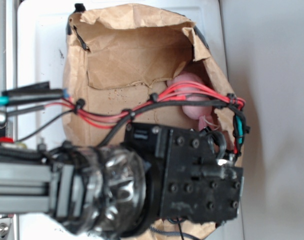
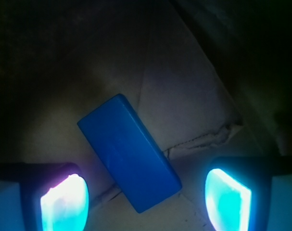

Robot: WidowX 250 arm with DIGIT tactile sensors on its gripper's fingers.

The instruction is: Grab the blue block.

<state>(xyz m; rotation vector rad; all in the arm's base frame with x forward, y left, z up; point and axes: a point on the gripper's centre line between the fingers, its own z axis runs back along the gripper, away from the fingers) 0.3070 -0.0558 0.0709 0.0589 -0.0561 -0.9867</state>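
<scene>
**Blue block lies between our spread fingers**

While we look down from the wrist view, the blue block (image 2: 129,151) lies flat and diagonal on pale crumpled material, its lower end between our two glowing fingertips (image 2: 64,202). Our gripper (image 2: 146,199) stands wide apart, touching nothing. From outside, our arm reaches into a brown paper bag (image 1: 126,60) beside a pink plush toy (image 1: 194,102).

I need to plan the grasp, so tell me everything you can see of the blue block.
The blue block is a flat rectangular brick, bright blue with plain smooth faces, seemingly plastic. It lies flat and diagonal on the creased pale bag floor, between the open gripper fingers, touching neither. The exterior view hides it behind the arm.
</scene>
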